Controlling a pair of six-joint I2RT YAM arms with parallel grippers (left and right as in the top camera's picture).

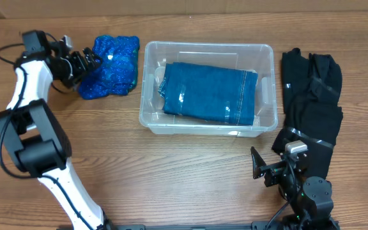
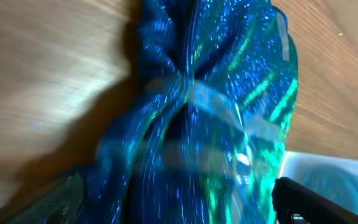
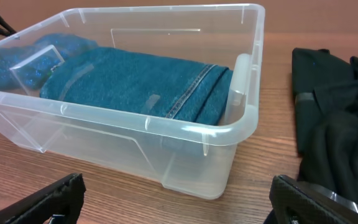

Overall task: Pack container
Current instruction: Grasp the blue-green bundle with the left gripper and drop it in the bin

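1. Overhead: The container (image 1: pixel 144 96) is set in the middle of the table (image 1: pixel 171 172), within reach of both arms. A folded pair of blue jeans (image 1: pixel 209 92) is already laid flat inside it and takes up most of the floor. A glittering blue cloth (image 1: pixel 114 64) lies just beside its left wall, and a black garment (image 1: pixel 312 96) is spread just beside its right wall, so one item is left for each arm. The left gripper (image 1: pixel 89 62) is placed at the left edge of the blue cloth. The right gripper (image 1: pixel 260 167) is held low near the front edge, at the lower end of the black garment.

2. Left wrist: The fingers of the left gripper (image 2: pixel 179 202) are spread wide to either side of the bunched blue cloth (image 2: pixel 197 112), and nothing is clamped yet. This stance is judged to be preparation for a pinch on the gathered fold. A corner of the container (image 2: pixel 334 171) is seen just past the cloth.

3. Right wrist: The right gripper (image 3: pixel 179 202) is held with its fingers wide and nothing between them, aimed at the near wall of the container (image 3: pixel 148 121). The jeans (image 3: pixel 135 84) are seen through the wall and the black garment (image 3: pixel 340 118) lies to the right. This arm is judged to be waiting clear of the work.
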